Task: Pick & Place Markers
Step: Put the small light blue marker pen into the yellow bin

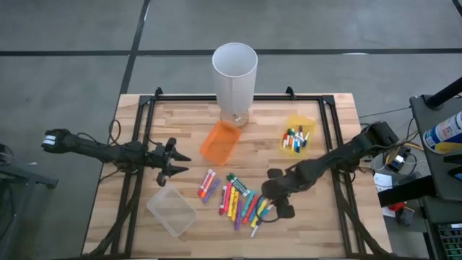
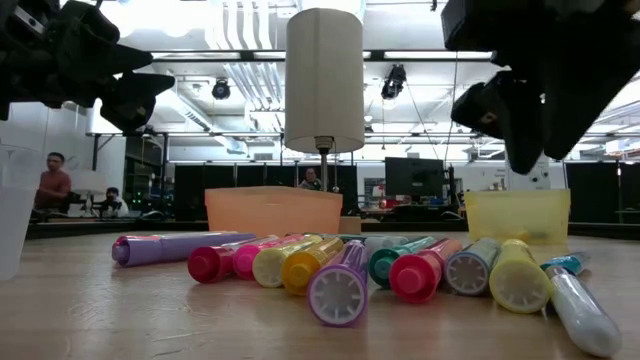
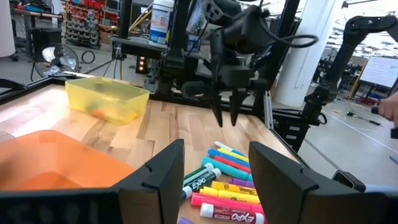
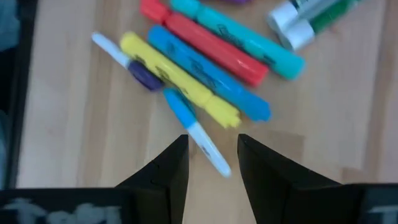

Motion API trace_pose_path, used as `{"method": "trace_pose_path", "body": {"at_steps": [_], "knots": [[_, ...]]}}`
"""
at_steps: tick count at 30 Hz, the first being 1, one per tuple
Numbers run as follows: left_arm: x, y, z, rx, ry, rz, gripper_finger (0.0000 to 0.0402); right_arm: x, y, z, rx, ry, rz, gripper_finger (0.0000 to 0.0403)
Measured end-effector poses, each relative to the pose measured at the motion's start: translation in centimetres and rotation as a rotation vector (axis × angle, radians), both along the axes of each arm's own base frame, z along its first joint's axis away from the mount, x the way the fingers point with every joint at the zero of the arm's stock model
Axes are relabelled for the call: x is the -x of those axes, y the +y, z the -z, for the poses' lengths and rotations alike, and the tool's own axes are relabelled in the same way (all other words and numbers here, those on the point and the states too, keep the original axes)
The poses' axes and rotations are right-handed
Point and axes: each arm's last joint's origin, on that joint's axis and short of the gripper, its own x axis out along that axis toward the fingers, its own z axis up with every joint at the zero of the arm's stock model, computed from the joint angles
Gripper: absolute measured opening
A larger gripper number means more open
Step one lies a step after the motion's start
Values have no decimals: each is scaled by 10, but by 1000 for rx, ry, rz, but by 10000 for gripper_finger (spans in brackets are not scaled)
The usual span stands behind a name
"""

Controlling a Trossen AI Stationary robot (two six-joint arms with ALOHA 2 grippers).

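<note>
Wooden desk (image 1: 332, 137) holds markers (image 1: 238, 201) piled at front centre, more in the yellow bin (image 1: 312, 124). Right gripper (image 1: 276, 207) hovers over the pile's right edge, fingers (image 4: 166, 171) apart, empty. Left gripper (image 1: 182, 164) waits left of the pile, fingers spread, empty.

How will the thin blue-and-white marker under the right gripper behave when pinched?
The thin marker looks round and smooth, so it may roll or slip as the open right gripper closes. It seems rigid and light. It touches the yellow marker, which may get nudged.
</note>
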Motion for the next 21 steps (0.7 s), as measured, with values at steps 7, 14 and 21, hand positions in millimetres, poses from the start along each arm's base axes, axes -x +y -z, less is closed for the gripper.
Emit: {"method": "trace_pose_path", "body": {"at_steps": [7, 14, 21], "knots": [[0, 0, 0, 0, 1, 0, 174, -22, 23, -5, 17, -18, -73, 147], [0, 0, 0, -1, 3, 0, 174, -32, 36, 0, 92, 71, -120, 208], [0, 0, 0, -1, 3, 0, 174, -27, 35, 11, 122, 142, -108, 238]]}}
